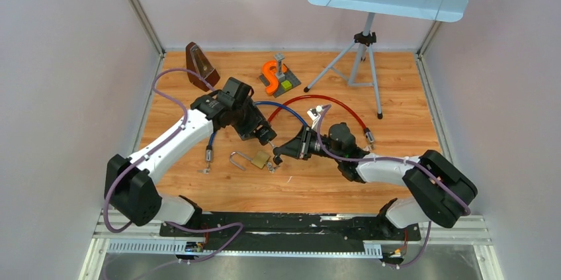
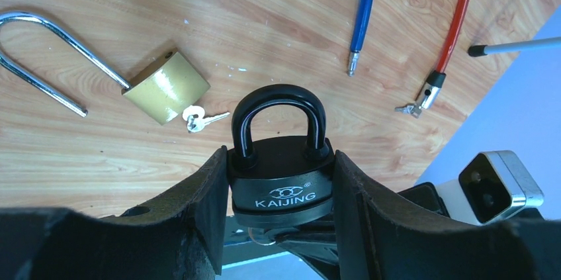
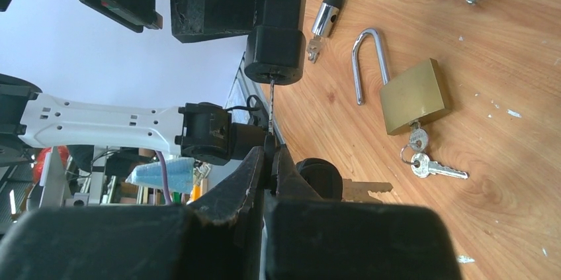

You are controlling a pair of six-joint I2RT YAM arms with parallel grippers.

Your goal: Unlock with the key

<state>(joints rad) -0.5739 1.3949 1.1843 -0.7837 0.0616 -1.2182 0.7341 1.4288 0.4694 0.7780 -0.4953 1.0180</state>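
Left arm [image 1: 173,136] inward (padlock [image 2: 281,181] between its fingers [image 2: 198,217])

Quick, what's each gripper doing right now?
Left gripper: closed on the black padlock.
Right gripper: shut on the key.

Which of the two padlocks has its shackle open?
The brass padlock: one leg of its long shackle stands free of the body. The black Kaijing padlock in the left tool has both legs seated.
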